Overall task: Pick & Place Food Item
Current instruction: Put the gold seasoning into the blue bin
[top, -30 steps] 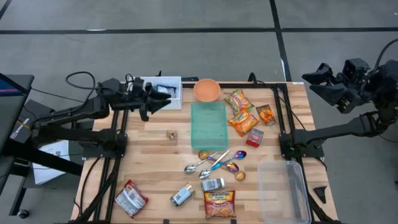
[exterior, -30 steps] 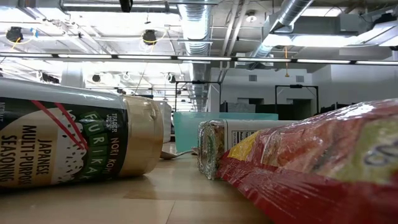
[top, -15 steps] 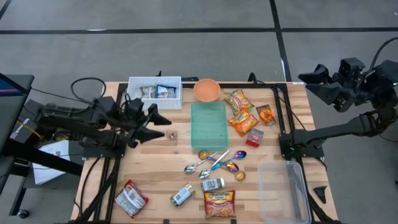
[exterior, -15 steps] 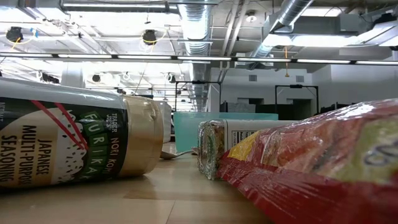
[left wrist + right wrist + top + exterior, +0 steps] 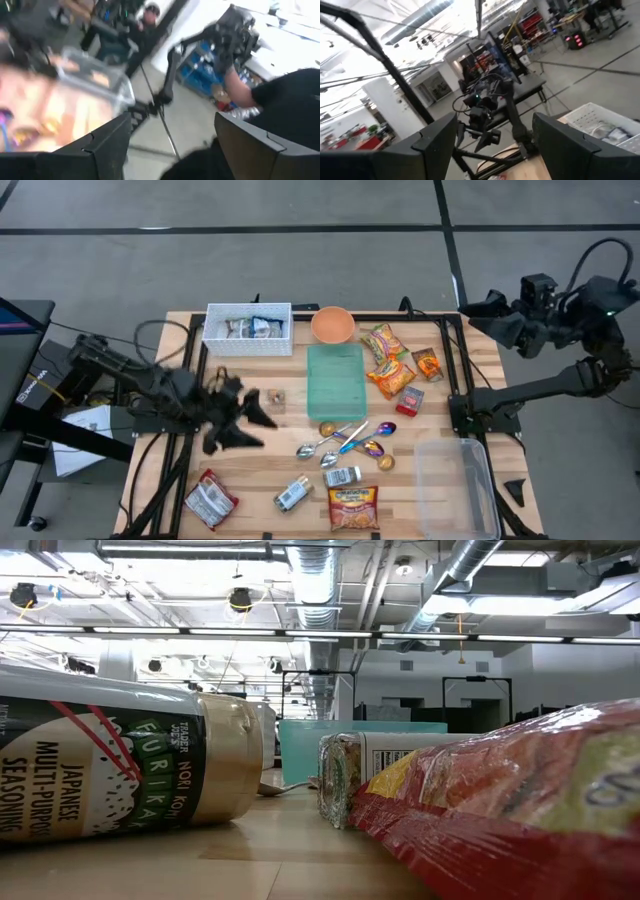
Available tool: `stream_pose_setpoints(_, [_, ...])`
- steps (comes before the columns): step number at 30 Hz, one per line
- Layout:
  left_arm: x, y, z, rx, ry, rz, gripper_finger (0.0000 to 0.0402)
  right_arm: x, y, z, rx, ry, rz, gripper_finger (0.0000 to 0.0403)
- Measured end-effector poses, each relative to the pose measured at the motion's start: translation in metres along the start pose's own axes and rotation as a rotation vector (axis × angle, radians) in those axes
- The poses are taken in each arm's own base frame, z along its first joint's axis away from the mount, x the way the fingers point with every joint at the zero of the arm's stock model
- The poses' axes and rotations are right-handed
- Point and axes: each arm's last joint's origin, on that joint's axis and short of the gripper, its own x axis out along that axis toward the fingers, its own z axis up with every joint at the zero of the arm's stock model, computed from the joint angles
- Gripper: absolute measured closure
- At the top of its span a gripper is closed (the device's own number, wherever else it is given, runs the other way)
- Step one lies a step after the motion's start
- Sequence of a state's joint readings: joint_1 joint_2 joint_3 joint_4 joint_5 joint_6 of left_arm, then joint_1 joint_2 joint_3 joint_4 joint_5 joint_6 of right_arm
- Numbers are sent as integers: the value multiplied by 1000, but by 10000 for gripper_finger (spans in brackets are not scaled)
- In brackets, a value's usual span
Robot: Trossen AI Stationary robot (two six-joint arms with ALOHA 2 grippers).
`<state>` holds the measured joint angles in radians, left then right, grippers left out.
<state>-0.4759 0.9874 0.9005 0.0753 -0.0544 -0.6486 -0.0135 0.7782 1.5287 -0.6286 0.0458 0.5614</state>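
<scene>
**Two arms, one crowded table: left gripper empty above the wood**

From above, the left gripper hangs over the left half of the table, its fingers spread and nothing between them. The nearest food is a small brown item just beyond it and a silver-and-red snack packet near the front-left corner; which one is the target cannot be told. A white basket at the back already holds a few packets, beside an orange bowl and a green container. The right gripper waits off the table's back-right corner, jaws parted and empty.

At table height, a furikake seasoning jar lies on its side and a red snack bag fills the foreground. Neither arm shows.

The left wrist camera is smeared, and its fingers stand wide apart against the room, with a person's arm beyond the table.

The right wrist camera looks across at the left arm, past open fingers, with the basket at the frame's edge.

The risk, judged from here: a fast descent could nudge the small item aside or catch the spoons clustered nearby, and a thin packet may slide from wide jaws.
</scene>
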Motion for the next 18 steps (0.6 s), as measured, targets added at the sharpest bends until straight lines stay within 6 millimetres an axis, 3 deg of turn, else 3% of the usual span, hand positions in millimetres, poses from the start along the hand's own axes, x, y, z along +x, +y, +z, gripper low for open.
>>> stream_pose_setpoints(9, [49,-25,-75,-214,126,179,135,-3,4,-2,41,76,126,147])
stream_pose_setpoints(18, [114,-32,-107,-81,438,507,132,-15,9,-2,32,144,280,147])
